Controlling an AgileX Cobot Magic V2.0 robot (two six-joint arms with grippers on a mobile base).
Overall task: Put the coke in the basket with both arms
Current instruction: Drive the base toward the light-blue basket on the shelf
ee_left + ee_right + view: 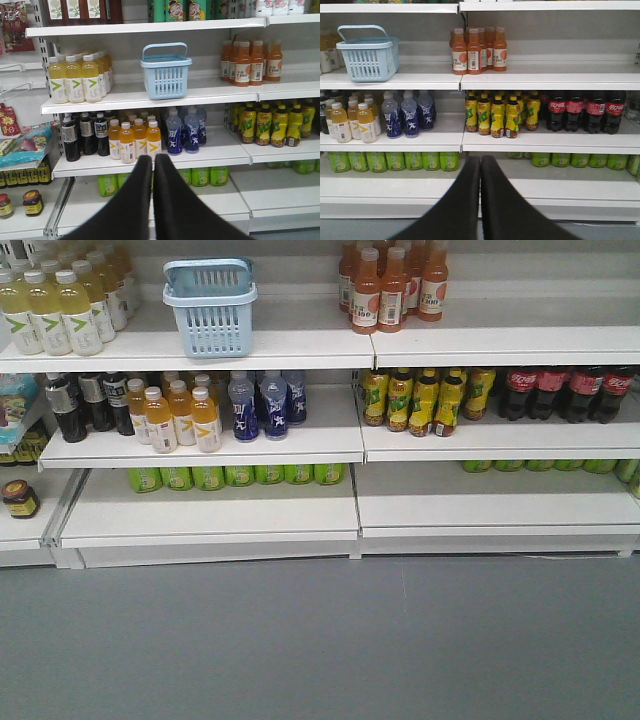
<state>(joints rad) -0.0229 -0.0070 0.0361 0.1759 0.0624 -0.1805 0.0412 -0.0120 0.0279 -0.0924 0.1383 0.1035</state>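
- Two grippers, both mine, both closed tip to tip: the left gripper has its jaws pressed together with nothing between them, and the right gripper stands the same way.
- The coke bottles (four dark ones with red labels) stand upright in a row at the right end of the middle shelf, just beside the yellow-labelled bottles.
- The basket sits on the shelf above, left of the coke bottles, its handle raised, well apart from the orange bottles on that same level.
- Both grippers hang in front of the shelving, apart from bottles and basket alike.
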